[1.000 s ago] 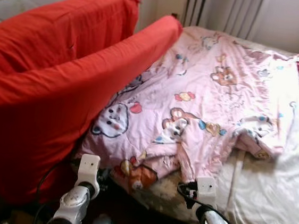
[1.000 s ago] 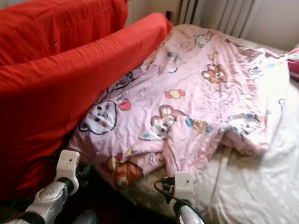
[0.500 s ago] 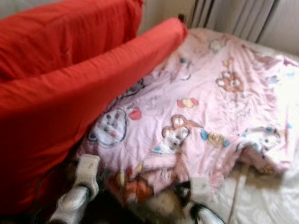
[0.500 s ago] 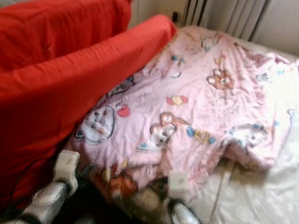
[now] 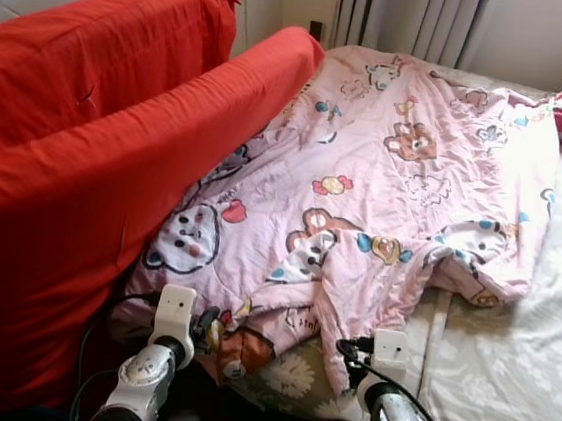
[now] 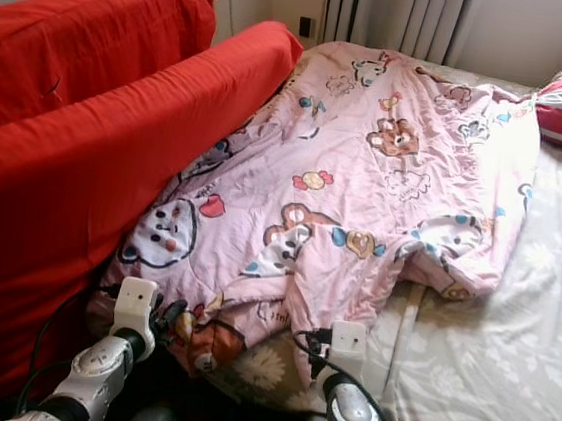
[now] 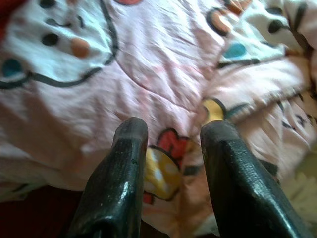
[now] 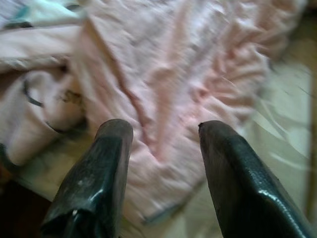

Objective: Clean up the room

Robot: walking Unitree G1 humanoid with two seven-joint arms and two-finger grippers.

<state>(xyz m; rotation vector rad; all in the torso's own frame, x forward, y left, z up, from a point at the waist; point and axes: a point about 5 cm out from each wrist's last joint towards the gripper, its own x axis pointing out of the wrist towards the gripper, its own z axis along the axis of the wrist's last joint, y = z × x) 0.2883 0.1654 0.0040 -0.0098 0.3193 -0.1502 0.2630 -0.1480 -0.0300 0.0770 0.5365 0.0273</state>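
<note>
Both claws released: left claw [image 7: 168,144] and right claw [image 8: 161,148] hover at the pink quilt [image 5: 384,191] hem just ahead, red sofa [image 5: 86,150] leftward.

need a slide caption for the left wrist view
Left gripper, fingers open, poised just short of the rumpled near edge of the pink cartoon-print quilt.

My two eye views look forward and down from my head, sharing one scene: the pink quilt [image 5: 386,171] on the bed [image 5: 516,366], the red sofa [image 5: 76,149] toward 9 o'clock. My left wrist view sits very close over the quilt's near edge, along my left hand [image 7: 171,148]. My right wrist view, blurred, seems equally close, along my right hand [image 8: 163,148].
</note>
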